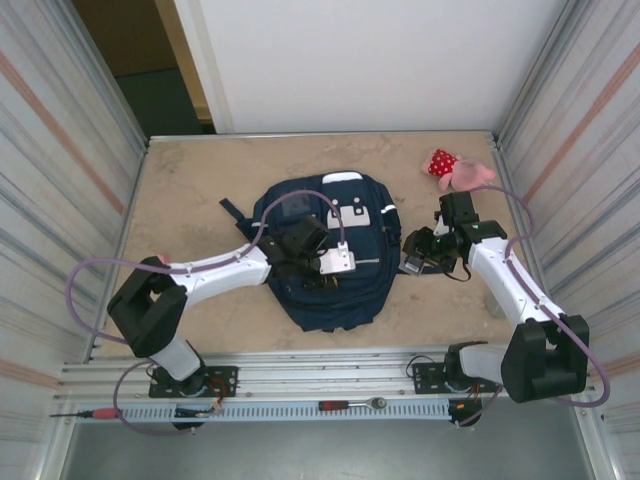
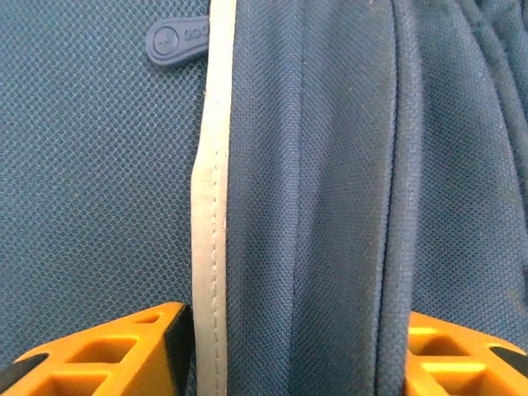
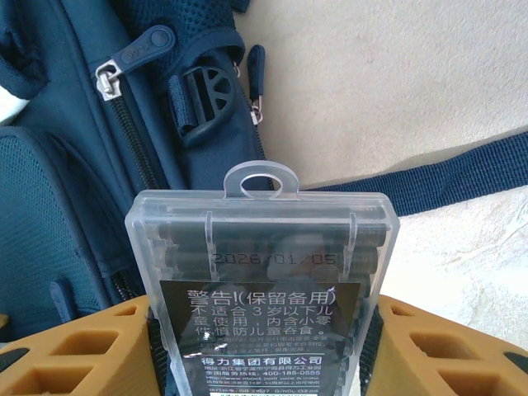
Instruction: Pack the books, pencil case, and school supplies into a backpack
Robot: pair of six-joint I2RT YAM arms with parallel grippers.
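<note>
Fingers point(image 3: 74, 346) of the right gripper point(image 3: 264, 338), orange and ribbed, are closed against both long sides of a clear pack point(image 3: 264, 239). It is a narrow transparent plastic case with a rounded hang tab at its far end, dark cylinders inside and a black label printed in white Chinese characters (a stamped date line runs across the plastic just above that label). Beyond the tab lies the backpack point(image 3: 74, 165), navy, with a black buckle point(image 3: 202, 91) on its side and a zipper pull point(image 3: 136, 54) near it. One dark strap point(image 3: 445, 177) trails off the bag across the pale mottled table point(image 3: 396, 82). From above, this gripper point(image 1: 412, 253) sits just beside the bag's right edge, and the bag lies flat in the middle of the tabletop. The left gripper point(image 2: 293, 351) is down on the front of the bag. Its two orange fingers point(image 2: 107, 359) stand apart on either side of a raised ridge of navy fabric, one next to a pale stitched stripe point(image 2: 210, 206), the other against a thick seam. Whether they pinch the ridge or merely flank it cannot be told. A blue rubber tab point(image 2: 177, 37) lies on the cloth farther up. In the overhead view a pink plush toy point(image 1: 455, 168) rests near the far right corner, well apart from the bag.
</note>
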